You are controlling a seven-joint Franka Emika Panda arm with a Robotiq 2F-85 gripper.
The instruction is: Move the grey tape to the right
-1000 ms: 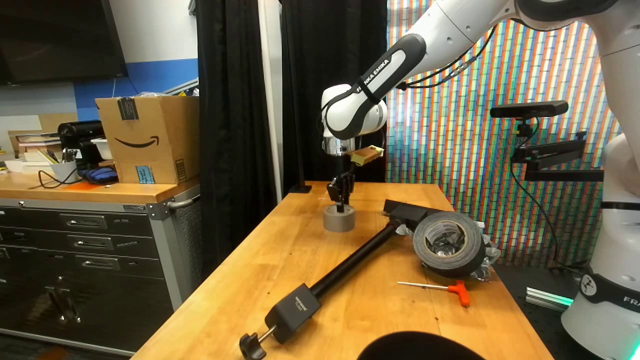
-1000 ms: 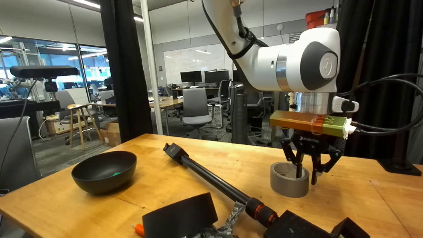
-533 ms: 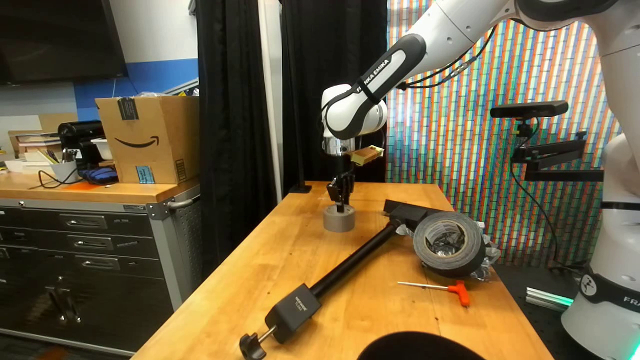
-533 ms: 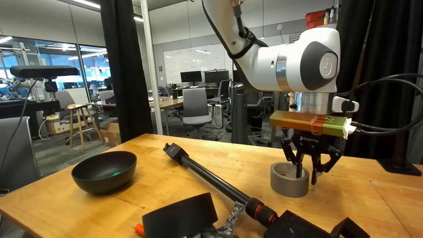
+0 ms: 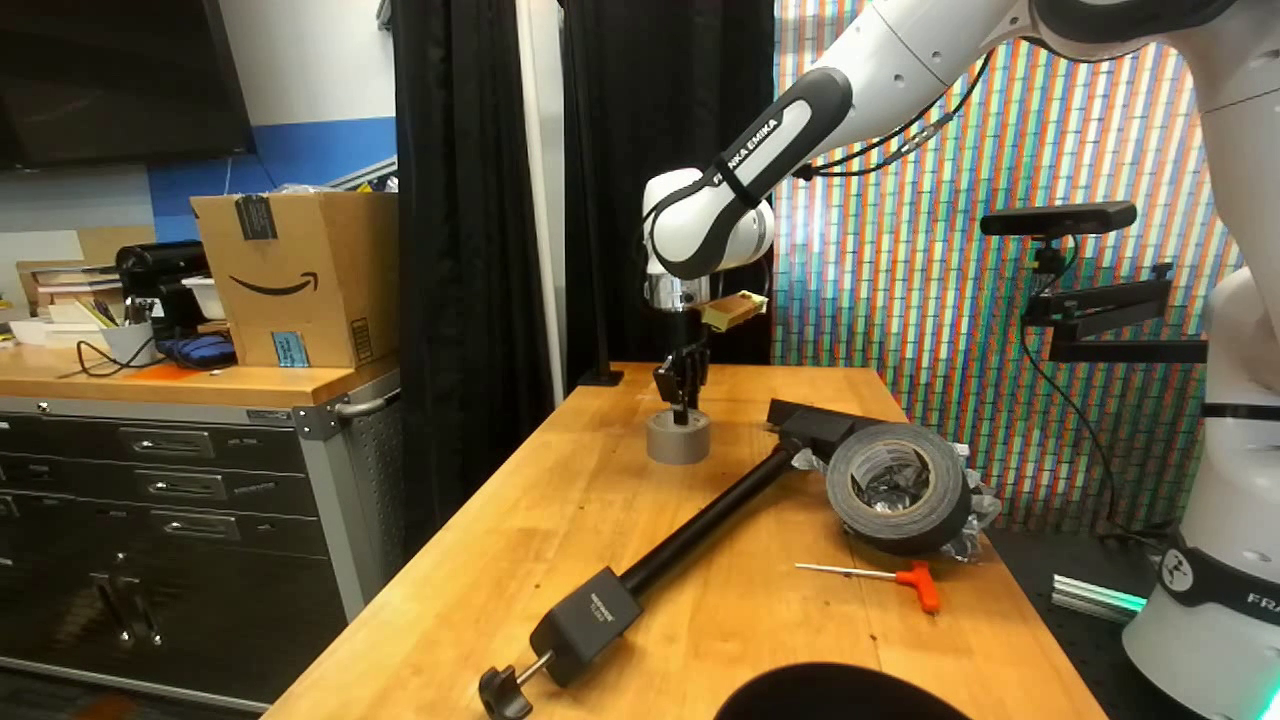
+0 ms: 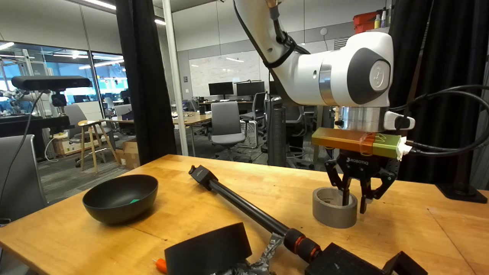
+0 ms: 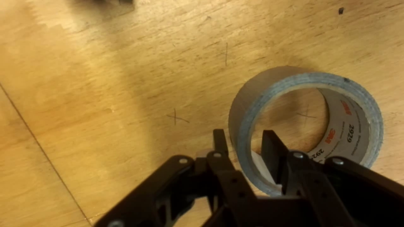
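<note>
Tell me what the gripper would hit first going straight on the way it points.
Most likely the tabletop: the gripper points down, open, its fingers astride the wall of the grey tape, one in its hole. The gap beneath them is hard to judge.

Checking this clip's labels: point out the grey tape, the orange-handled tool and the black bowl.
Grey tape [image 6: 333, 215], in an exterior view: outer wall.
Orange-handled tool [image 5: 918, 578], in an exterior view: handle.
Black bowl [image 6: 117, 214], in an exterior view: outer wall.
</note>
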